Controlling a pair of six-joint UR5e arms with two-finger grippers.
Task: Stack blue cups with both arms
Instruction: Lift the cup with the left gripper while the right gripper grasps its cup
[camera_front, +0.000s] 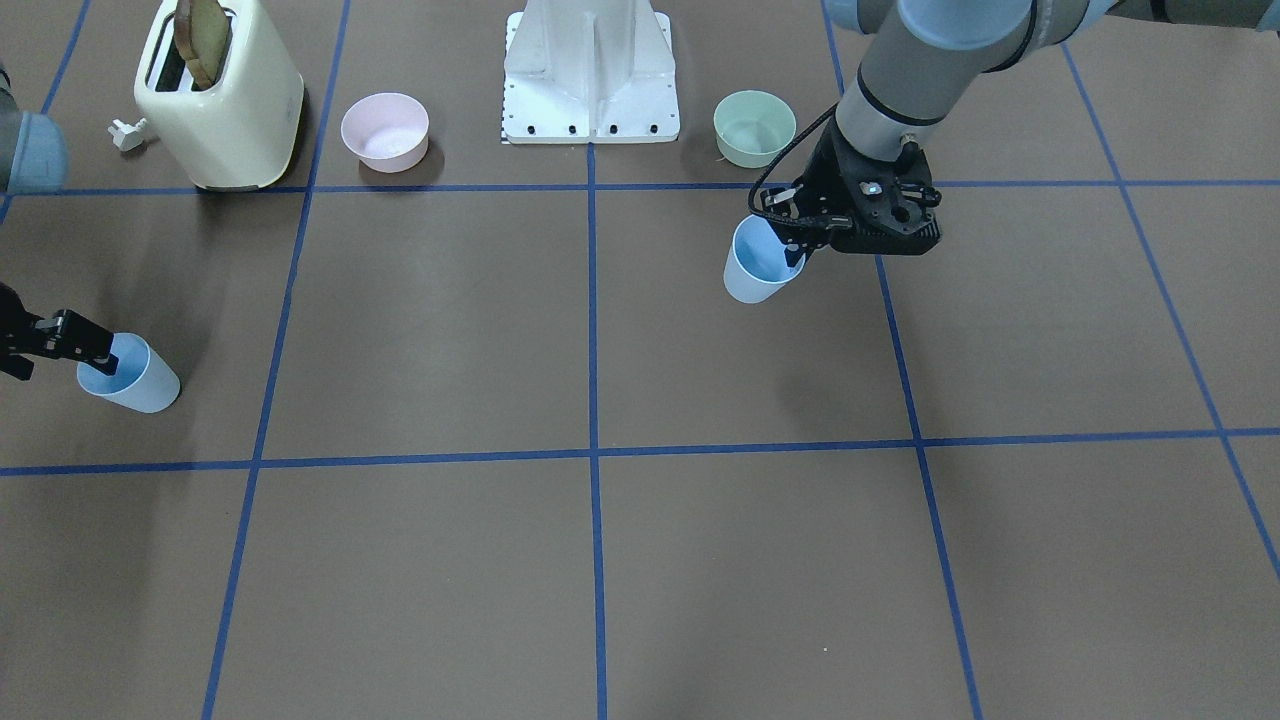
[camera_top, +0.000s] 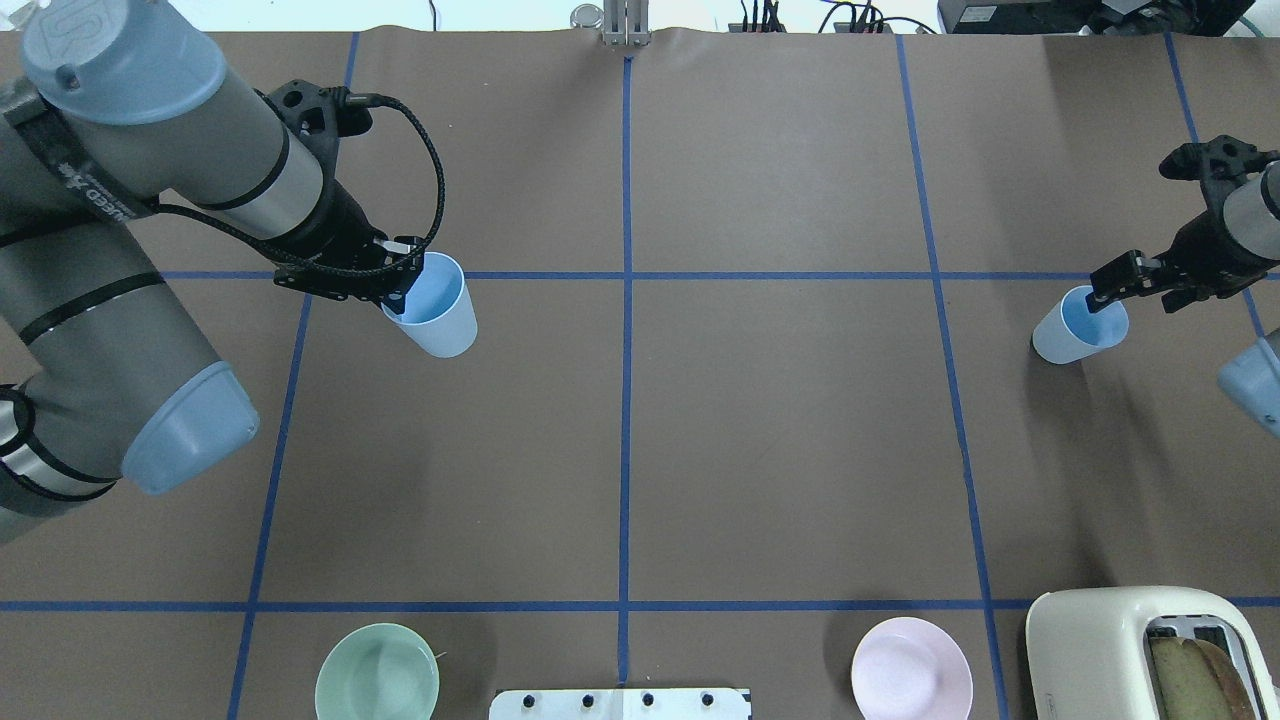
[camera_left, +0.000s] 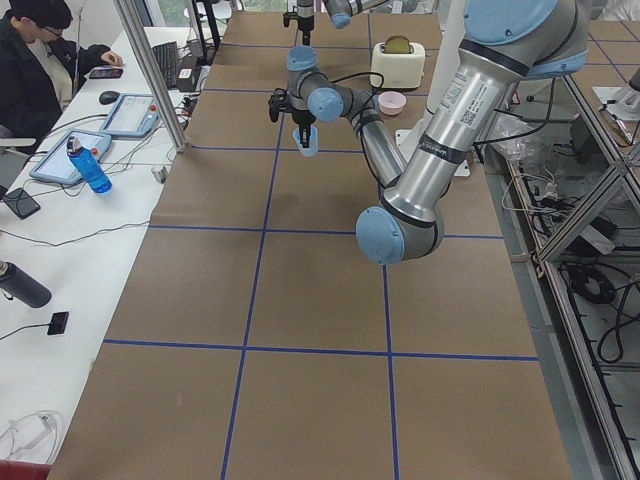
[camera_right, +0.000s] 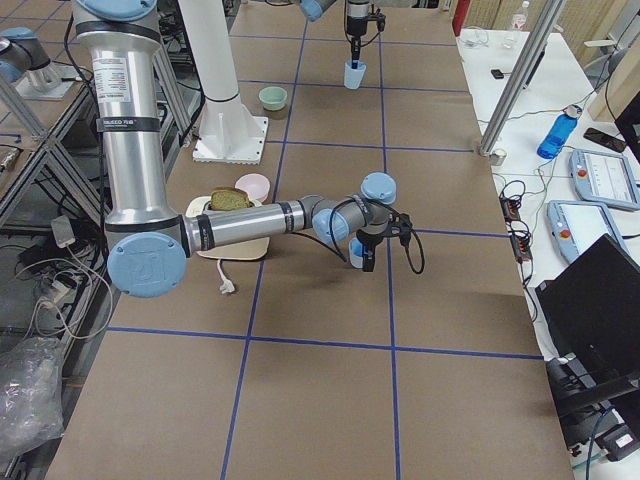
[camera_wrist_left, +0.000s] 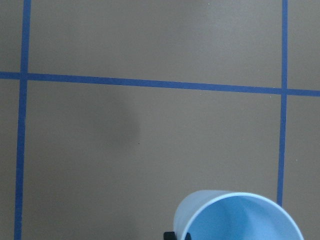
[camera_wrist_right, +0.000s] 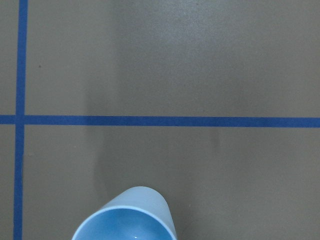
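Two light-blue cups are in view, one held by its rim. My left gripper (camera_top: 405, 290) is shut on one blue cup (camera_top: 432, 308), with one finger inside the rim and one outside. This cup hangs a little above the table, left of the centre line, and also shows in the front view (camera_front: 760, 262) and the left wrist view (camera_wrist_left: 240, 217). My right gripper (camera_top: 1102, 293) is open at the rim of the other blue cup (camera_top: 1078, 327), far to the right, tilted. It also shows in the front view (camera_front: 132, 373) and the right wrist view (camera_wrist_right: 125, 215).
A cream toaster (camera_front: 222, 100) with bread in it stands near the robot's right side, with a white plug (camera_front: 128, 133) beside it. A pink bowl (camera_front: 385, 130) and a green bowl (camera_front: 754, 127) flank the white base (camera_front: 590, 85). Blue tape lines grid the brown table.
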